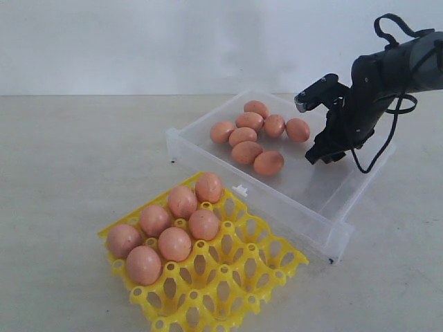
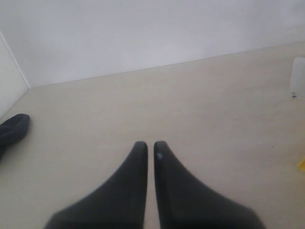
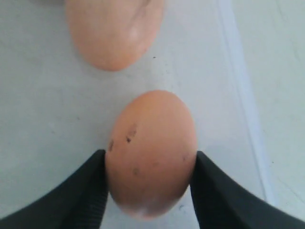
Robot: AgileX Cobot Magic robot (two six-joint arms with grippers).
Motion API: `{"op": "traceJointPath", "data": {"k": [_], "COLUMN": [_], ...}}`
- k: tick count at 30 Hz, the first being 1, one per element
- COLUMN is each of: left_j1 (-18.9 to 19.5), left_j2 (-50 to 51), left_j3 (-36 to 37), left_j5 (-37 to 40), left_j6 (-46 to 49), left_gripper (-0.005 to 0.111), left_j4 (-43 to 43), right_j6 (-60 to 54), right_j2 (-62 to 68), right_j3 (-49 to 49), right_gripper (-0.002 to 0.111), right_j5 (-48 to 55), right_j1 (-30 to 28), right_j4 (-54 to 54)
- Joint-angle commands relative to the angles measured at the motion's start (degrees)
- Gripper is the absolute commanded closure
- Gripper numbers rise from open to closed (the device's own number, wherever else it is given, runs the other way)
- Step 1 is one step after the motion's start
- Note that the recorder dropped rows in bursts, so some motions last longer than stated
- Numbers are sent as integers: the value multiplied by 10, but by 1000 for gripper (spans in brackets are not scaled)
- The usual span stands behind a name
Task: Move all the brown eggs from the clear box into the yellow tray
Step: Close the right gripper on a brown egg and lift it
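R gripper [image 3: 148, 160]: fingers [image 3: 81, 195] closed onto a brown egg [image 3: 151, 138], one pad against each side. Egg is a blunt oval, orange-tan, matte, w/ a few dark specks, down on the clear box [image 3: 43, 109] floor. Just past the fingertips lies a 2nd egg [image 3: 112, 33], pinker, not touching. Other eggs [image 1: 246, 152] cluster further out. Yellow tray [image 1: 235, 290] sits outside the box, tray eggs [image 1: 174, 243] seated in cups. L gripper [image 2: 150, 145]: tips nearly together, nothing between, over bare table [image 2: 214, 109].

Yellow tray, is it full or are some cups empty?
Partly full: seven brown eggs sit in cups on one side of the yellow tray; the other cups stand empty.
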Motion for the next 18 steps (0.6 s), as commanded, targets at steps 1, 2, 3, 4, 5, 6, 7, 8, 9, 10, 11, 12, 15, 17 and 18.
{"op": "traceJointPath", "data": {"k": [1,2,3,4,5,6,7,8,9,10,11,12,15,17,18], "left_j1": [1,1,1,1,1,1,1,1,1,1,1,1,1,1,1], "left_j2": [-2,-2,-2,-2,-2,-2,-2,-2,-2,-2,-2,-2,-2,-2,-2], "left_j3": [2,2,2,2,2,2,2,2,2,2,2,2,2,2,2], "left_j5": [0,0,0,0,0,0,0,0,0,0,0,0,0,0,0], "left_j6": [-2,-2,-2,-2,-2,-2,-2,-2,-2,-2,-2,-2,-2,-2,-2], "left_gripper": [103,103,103,103,103,103,103,103,103,103,103,103,103,103,103], "left_j4": [1,1,1,1,1,1,1,1,1,1,1,1,1,1,1], "right_j6": [1,1,1,1,6,8,8,9,9,9,11,11,11,12,17], "right_j2": [2,2,2,2,2,2,2,2,2,2,2,2,2,1,-2], "right_j3": [-2,-2,-2,-2,-2,-2,-2,-2,-2,-2,-2,-2,-2,-2,-2], "right_gripper": [61,61,62,63,66,72,80,89,100,108,108,108,108,108,108], "right_j5": [-4,-5,-9,-16,-21,-25,-26,-28,-29,-30,-31,-32,-38,-36,-33], "right_j1": [-4,-4,-4,-4,-4,-4,-4,-4,-4,-4,-4,-4,-4,-4,-4], "right_j4": [2,2,2,2,2,2,2,2,2,2,2,2,2,2,2]}}
